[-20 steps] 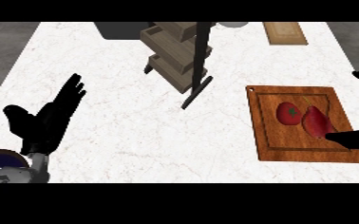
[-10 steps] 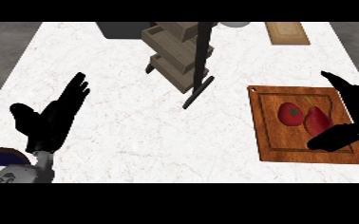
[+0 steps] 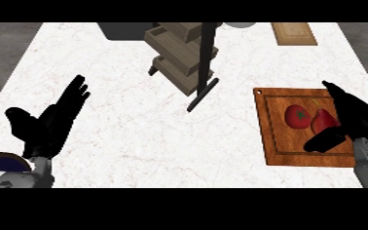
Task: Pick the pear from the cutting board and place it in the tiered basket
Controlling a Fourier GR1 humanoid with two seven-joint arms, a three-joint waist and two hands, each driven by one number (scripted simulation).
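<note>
You have the board (image 3: 305,153) at the table's (image 3: 144,141) right, carrying the pear (image 3: 324,120) and, touching its left side, a tomato (image 3: 297,115). The basket (image 3: 179,53) stands behind centre. Your right hand (image 3: 343,122) overlies the board's right edge; your left hand (image 3: 49,124) sits far left.

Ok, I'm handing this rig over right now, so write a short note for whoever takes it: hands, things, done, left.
Left hand: open, resting at the view's lower left.
Right hand: open at the wooden cutting board, fingers and thumb either side of the red pear, not closed on it.
Round red fruit lies beside the pear.
Wooden tiered basket stands up the counter.
Done: the reach.
Left: grasp, lift, place in basket.
</note>
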